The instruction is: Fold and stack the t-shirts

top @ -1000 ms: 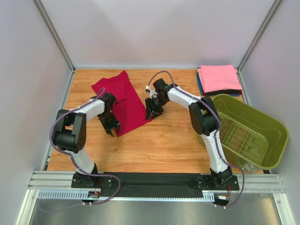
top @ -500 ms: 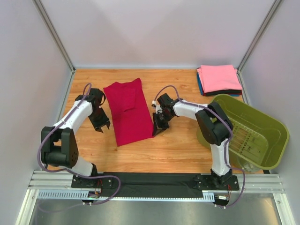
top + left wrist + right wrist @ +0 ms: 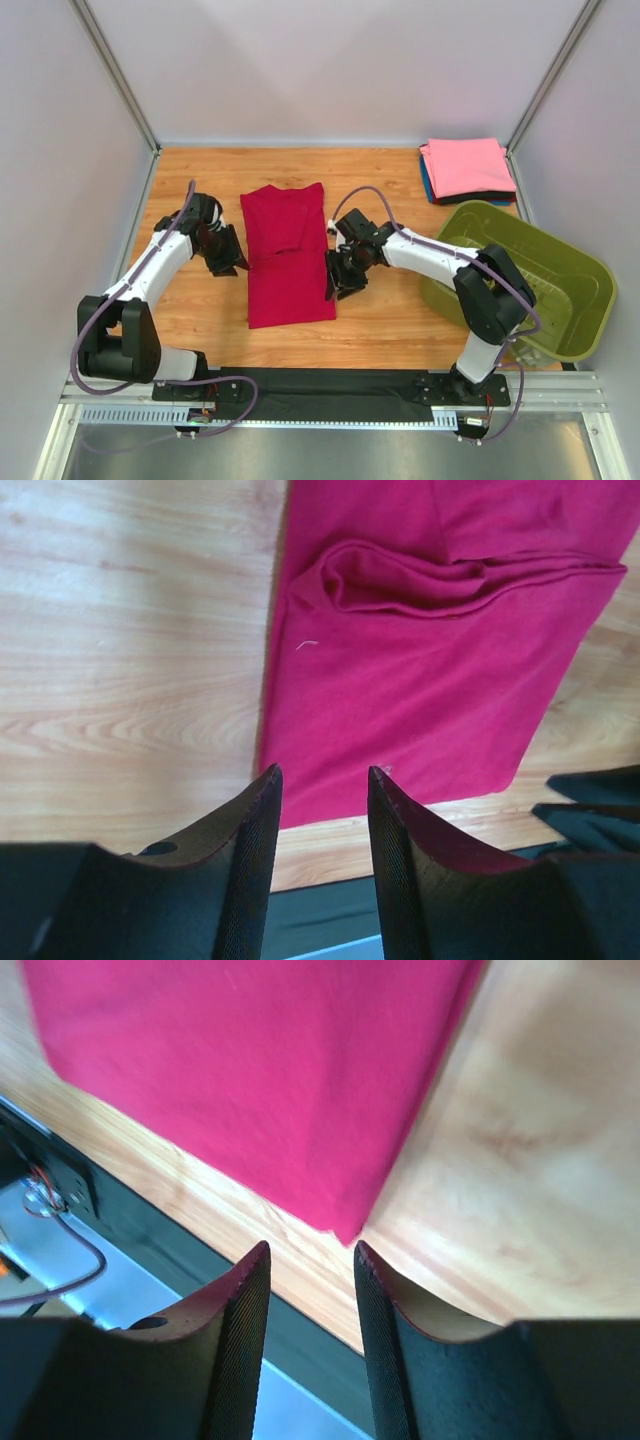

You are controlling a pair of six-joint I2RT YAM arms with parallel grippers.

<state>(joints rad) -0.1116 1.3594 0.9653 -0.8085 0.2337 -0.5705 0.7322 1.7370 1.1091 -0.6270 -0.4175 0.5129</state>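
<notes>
The crimson t-shirt (image 3: 288, 258) lies on the counter (image 3: 400, 320) as a long folded strip, between my two arms. My left jaws are parted and empty just beside its left edge. My right jaws, also parted and empty, are at its right edge. The pink-topped stack (image 3: 466, 165) sits at the far right corner.

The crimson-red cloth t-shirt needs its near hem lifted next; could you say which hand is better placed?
Probably the right hand: open at a near corner of the crimson-red t-shirt; the left hand sits mid-edge.
</notes>
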